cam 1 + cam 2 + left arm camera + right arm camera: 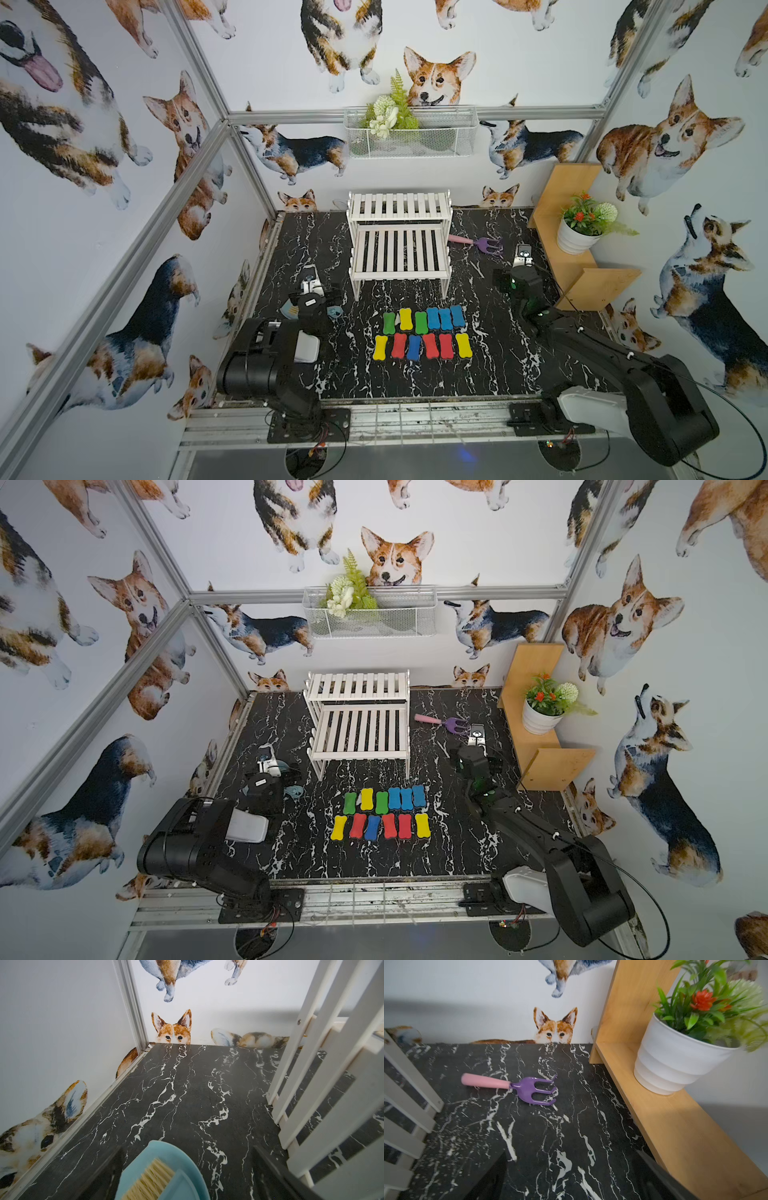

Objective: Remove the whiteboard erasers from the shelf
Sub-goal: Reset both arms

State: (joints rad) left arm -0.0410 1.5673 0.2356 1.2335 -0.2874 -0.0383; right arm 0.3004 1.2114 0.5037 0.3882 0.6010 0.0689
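Several whiteboard erasers in red, yellow, blue and green lie in two neat rows on the black marble table, just in front of the shelf. In both top views the white slatted shelf shows bare tiers. My left gripper hovers to the left of the shelf, open, with nothing gripped. My right gripper sits to the right of the shelf, open and holding nothing.
A light-blue dustpan with a brush lies under my left wrist. The purple-and-pink garden fork lies between the shelf and my right gripper. A tan stepped shelf with a potted plant stands at right. A wire basket hangs on the back wall.
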